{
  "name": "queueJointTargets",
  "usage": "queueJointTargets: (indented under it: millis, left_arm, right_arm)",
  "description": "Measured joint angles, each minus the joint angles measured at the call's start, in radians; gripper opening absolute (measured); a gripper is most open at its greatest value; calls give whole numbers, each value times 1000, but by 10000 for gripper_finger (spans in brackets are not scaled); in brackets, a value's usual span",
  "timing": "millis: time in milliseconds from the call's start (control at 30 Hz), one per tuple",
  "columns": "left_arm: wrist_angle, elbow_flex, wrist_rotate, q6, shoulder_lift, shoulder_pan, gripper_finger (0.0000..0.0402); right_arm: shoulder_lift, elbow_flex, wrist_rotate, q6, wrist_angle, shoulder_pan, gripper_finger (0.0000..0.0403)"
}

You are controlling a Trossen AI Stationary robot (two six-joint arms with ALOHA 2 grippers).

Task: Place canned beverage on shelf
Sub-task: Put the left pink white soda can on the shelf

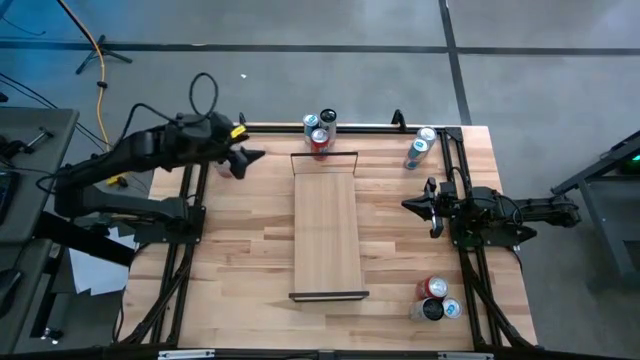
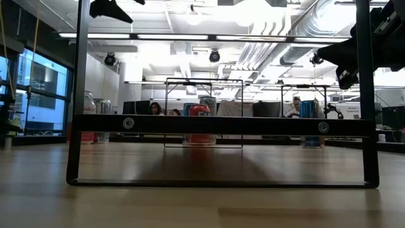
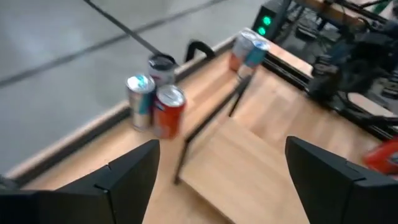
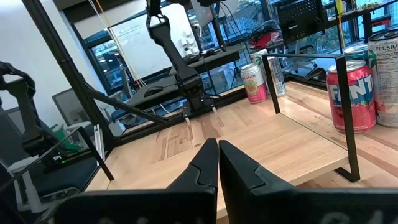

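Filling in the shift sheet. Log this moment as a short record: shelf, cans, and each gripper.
shelf: long pale plank along the table's middle, top bare
cans at far end: cluster of three on the tabletop just beyond the shelf's far rail, including a red can
other cans: pair at the far right corner, cluster at the near right corner
left gripper: open, empty, raised left of the far cluster
right gripper: shut, empty, waiting right of the shelf
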Motion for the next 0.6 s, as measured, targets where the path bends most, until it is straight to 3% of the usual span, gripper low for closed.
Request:
queueJointTargets:
  millis: [133, 433, 600]
  left_arm:
    - [0, 1, 56, -54, 27, -6, 310]
    - [-33, 1, 7, -43, 84, 1, 314]
    - [-169, 1, 13, -52, 86, 53, 355]
  right_arm:
    - [0, 0, 0, 0, 0, 0, 0]
    - [0, 0, 0, 0, 0, 0, 0]
    - [0, 0, 0, 0, 0, 0, 0]
